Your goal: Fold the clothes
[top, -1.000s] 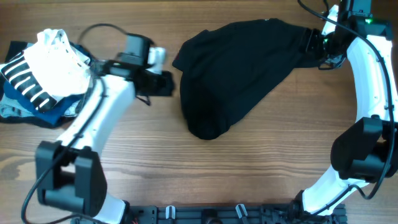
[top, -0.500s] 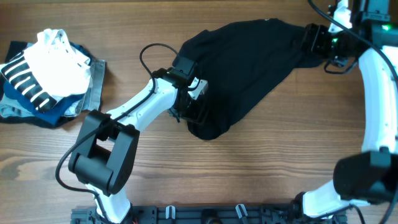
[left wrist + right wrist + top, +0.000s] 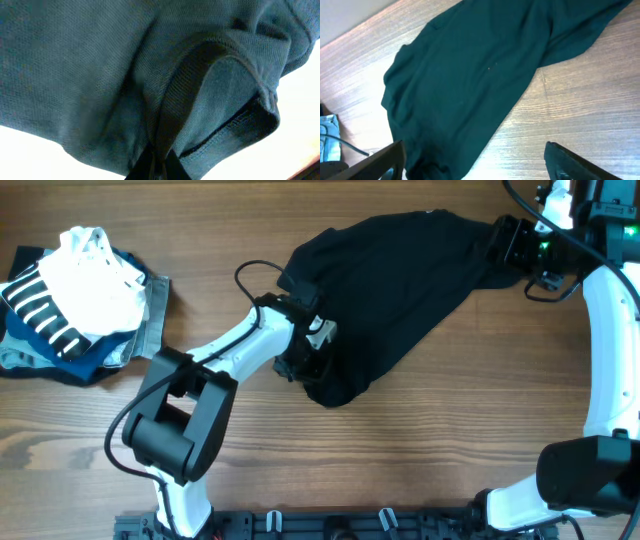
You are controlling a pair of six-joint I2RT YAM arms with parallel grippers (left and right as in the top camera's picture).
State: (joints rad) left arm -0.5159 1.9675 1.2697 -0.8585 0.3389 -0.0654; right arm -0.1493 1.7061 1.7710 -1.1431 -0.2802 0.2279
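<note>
While black T-shirt (image 3: 390, 290) lies crumpled on bench (image 3: 450, 430), stretching from far right corner toward centre, left end effector (image 3: 312, 358) sits at its lower left edge, fingers together, clamped on ridge of fabric. Right end effector (image 3: 475, 160) hangs above shirt's right end, fingers wide apart, gripping nothing. Heap of other garments (image 3: 75, 300) lies far left, well apart.

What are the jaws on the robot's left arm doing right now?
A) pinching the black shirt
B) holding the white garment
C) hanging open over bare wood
A: the wrist view shows the left jaws shut on a ribbed fold of the black T-shirt.
</note>
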